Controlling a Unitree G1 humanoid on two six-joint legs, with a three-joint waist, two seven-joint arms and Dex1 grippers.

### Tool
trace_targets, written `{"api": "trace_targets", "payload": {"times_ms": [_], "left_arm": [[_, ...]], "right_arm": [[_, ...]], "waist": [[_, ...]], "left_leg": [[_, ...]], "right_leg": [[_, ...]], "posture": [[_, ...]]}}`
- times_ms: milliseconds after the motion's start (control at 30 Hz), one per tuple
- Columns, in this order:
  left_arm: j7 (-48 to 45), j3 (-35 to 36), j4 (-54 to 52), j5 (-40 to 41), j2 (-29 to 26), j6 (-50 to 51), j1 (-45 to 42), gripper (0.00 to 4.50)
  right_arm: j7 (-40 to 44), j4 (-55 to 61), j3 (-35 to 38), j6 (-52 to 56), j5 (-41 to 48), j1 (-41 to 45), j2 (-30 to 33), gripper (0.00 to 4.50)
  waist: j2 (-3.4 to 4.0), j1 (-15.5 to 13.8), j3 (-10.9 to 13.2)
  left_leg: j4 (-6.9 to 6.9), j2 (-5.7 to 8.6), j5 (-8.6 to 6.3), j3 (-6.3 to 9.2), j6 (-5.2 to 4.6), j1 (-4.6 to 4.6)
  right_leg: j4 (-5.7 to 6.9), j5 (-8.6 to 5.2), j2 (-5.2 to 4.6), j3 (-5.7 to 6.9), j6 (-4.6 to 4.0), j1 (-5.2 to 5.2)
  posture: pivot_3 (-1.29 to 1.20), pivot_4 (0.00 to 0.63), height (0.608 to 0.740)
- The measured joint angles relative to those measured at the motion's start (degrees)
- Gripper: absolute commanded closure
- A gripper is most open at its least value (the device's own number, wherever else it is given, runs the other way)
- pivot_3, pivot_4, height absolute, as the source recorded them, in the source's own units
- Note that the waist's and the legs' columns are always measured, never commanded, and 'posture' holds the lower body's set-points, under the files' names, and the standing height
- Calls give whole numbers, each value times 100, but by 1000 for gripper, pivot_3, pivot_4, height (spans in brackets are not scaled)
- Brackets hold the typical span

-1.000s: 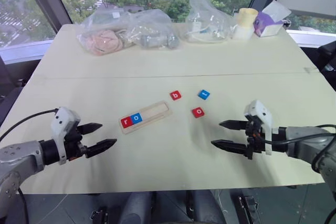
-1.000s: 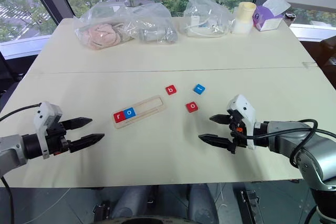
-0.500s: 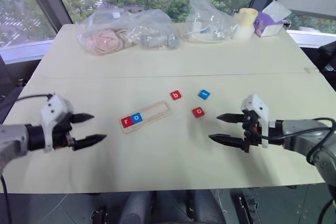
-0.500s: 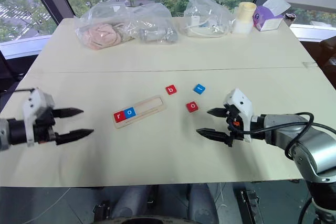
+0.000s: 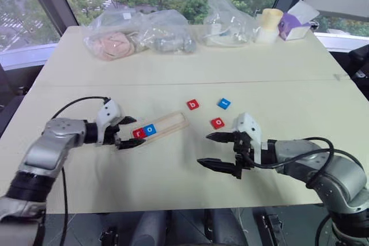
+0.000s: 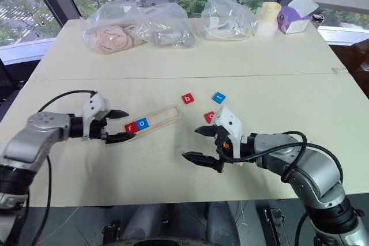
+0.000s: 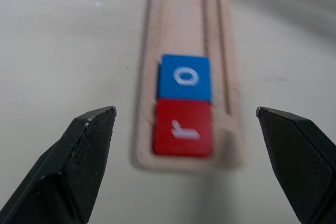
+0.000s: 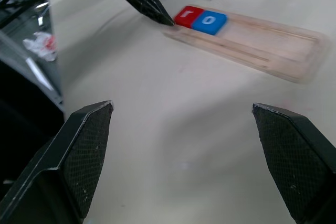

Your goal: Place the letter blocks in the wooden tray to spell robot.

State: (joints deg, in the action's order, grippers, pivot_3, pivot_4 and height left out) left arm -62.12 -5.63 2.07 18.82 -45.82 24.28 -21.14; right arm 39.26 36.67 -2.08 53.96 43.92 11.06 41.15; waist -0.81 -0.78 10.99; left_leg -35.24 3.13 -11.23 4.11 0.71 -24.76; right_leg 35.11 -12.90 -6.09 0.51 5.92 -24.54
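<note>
A: Key relation? The wooden tray [image 5: 159, 127] lies slanted on the table [image 5: 190, 67], long axis running from near-left up to far-right. The red r [image 5: 138, 133] and blue o [image 5: 150, 129] sit side by side at its near-left end; the rest of the slot is bare.

B: And the loose tiles?

A: Red b [image 5: 193, 105], blue t [image 5: 224, 103] and red o [image 5: 218, 123] lie on the table beyond the tray's far end. The right gripper [image 5: 219, 151] is nearer them, hanging just below the red o, fingers spread, gripping nothing.

B: Left side?

A: The left gripper [image 5: 130, 131] straddles the tray's r end, jaws wide, nothing between them but the tray end.

B: Versus a second ago?

A: The left gripper has come in from the table's left edge to the tray; the right has slid left toward the tiles. Tiles and tray are unmoved.
</note>
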Motion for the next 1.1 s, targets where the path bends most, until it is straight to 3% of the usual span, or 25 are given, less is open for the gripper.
{"api": "trace_targets", "payload": {"times_ms": [367, 600, 633, 700, 1100], "left_arm": [[-78, -434, 135, -689, 104, -625, 48, 0], [-11, -434, 387, -711, 261, -798, 25, 0], [-13, -436, 412, -711, 266, -837, 25, 544], [-12, -440, 434, -713, 289, -863, 25, 1077], [-316, -537, 818, -845, 343, -1251, -268, 1077]], "right_arm": [[-156, -41, 75, -64, -107, -193, 19, 155], [-235, -96, 59, -77, -172, -182, -24, 155], [-236, -97, 58, -80, -186, -177, -26, 0], [-236, -102, 58, -83, -206, -158, -26, 0], [-221, -216, 58, -160, -308, -159, -21, 0]], "waist": [[4, 6, -5], [27, -6, -26], [28, -6, -27], [31, -6, -30], [40, -4, -45]], "left_leg": [[0, -8, 0, 2, 0, 34], [-3, -8, 1, 4, -1, 39], [-3, -8, 1, 4, -1, 39], [-3, -8, 1, 4, -1, 40], [-5, -8, 1, 5, -2, 46]], "right_leg": [[9, 0, 10, -2, -1, 27], [9, 1, 9, -3, -2, 34], [9, 1, 9, -3, -2, 34], [10, 2, 10, -3, -3, 34], [11, 3, 13, -1, -3, 42]], "posture": [[0, 150, 734], [0, 150, 734], [0, 150, 734], [0, 150, 734], [0, 150, 734]]}}
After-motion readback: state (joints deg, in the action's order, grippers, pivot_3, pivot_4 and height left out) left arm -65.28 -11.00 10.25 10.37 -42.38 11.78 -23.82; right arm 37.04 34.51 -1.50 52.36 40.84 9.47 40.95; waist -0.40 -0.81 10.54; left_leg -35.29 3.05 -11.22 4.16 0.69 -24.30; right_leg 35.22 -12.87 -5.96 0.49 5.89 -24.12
